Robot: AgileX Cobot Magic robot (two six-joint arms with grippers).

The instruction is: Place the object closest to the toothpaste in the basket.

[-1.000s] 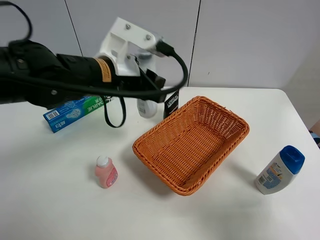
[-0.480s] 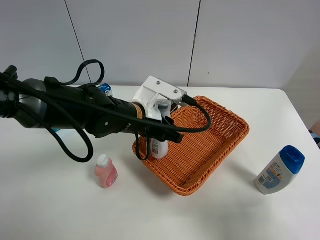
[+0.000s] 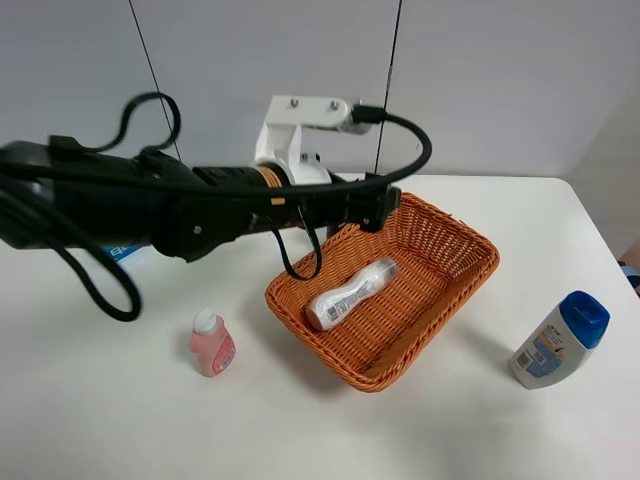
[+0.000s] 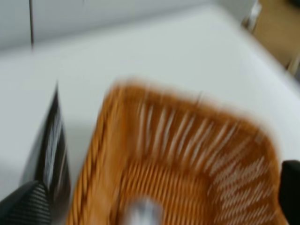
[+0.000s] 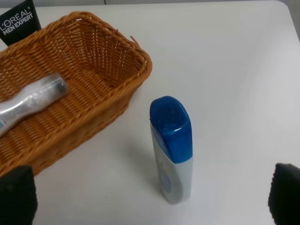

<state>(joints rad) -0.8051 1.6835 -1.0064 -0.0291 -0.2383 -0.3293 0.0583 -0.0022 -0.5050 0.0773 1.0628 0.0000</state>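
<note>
A white bottle (image 3: 350,293) lies on its side inside the orange wicker basket (image 3: 470,240). It also shows in the right wrist view (image 5: 33,101). My left gripper (image 3: 372,208) hovers over the basket's far-left rim, open and empty; the left wrist view is blurred, with the basket (image 4: 108,136) below the gripper (image 4: 157,201). The toothpaste box (image 3: 125,252) is mostly hidden behind the left arm. My right gripper (image 5: 151,197) is open and empty above a blue-capped bottle (image 5: 172,150), and is out of the exterior high view.
A pink bottle (image 3: 212,343) stands left of the basket. The blue-capped bottle (image 3: 560,340) stands at the right. A black L'Oreal tube (image 5: 18,21) stands behind the basket. The table's right edge is near the blue-capped bottle.
My left gripper carried the white bottle from beside the toothpaste to over the basket and let it go. The bottle now lies in the basket and the gripper has lifted back.
</note>
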